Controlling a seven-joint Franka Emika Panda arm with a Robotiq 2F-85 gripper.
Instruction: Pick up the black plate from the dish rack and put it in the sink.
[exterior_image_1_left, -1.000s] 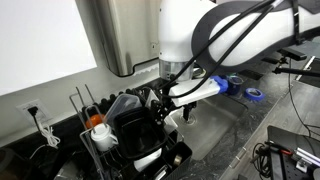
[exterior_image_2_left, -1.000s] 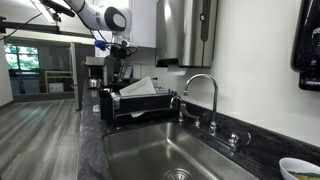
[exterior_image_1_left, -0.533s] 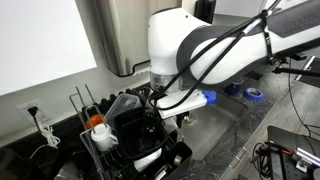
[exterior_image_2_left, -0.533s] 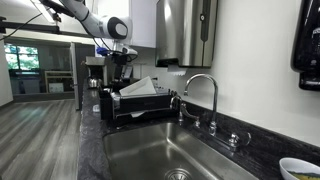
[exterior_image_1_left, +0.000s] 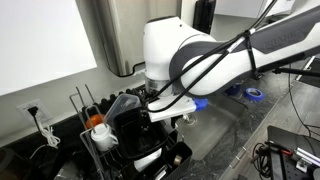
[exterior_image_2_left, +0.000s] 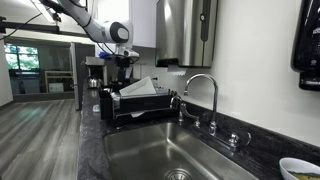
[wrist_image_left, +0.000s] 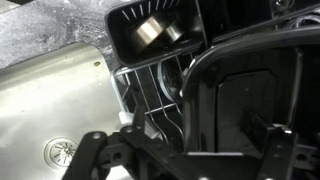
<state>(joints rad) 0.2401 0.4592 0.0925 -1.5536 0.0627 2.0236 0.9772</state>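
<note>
The black plate (wrist_image_left: 245, 100) lies open side up in the dish rack (wrist_image_left: 150, 88), filling the right of the wrist view. It also shows in an exterior view (exterior_image_1_left: 130, 127), lying flat in the rack (exterior_image_1_left: 150, 158). My gripper (wrist_image_left: 185, 160) is open, its two dark fingers spread wide just above the plate's rim. In an exterior view the gripper (exterior_image_1_left: 160, 110) hangs over the rack's sink side. The steel sink (wrist_image_left: 50, 95) with its round drain (wrist_image_left: 60, 152) lies beside the rack. In the other view the rack (exterior_image_2_left: 140, 108) stands at the sink's (exterior_image_2_left: 165, 155) far end.
A black utensil caddy (wrist_image_left: 150, 30) holds something metallic. A clear plastic container (exterior_image_1_left: 122, 102) and a white mug sit in the rack. The chrome faucet (exterior_image_2_left: 205, 88) rises beside the basin. Blue tape rolls (exterior_image_1_left: 255, 93) lie on the counter.
The arm has come lower over the dish rack, bringing the gripper close above the plate. The plate and rack have not moved.
</note>
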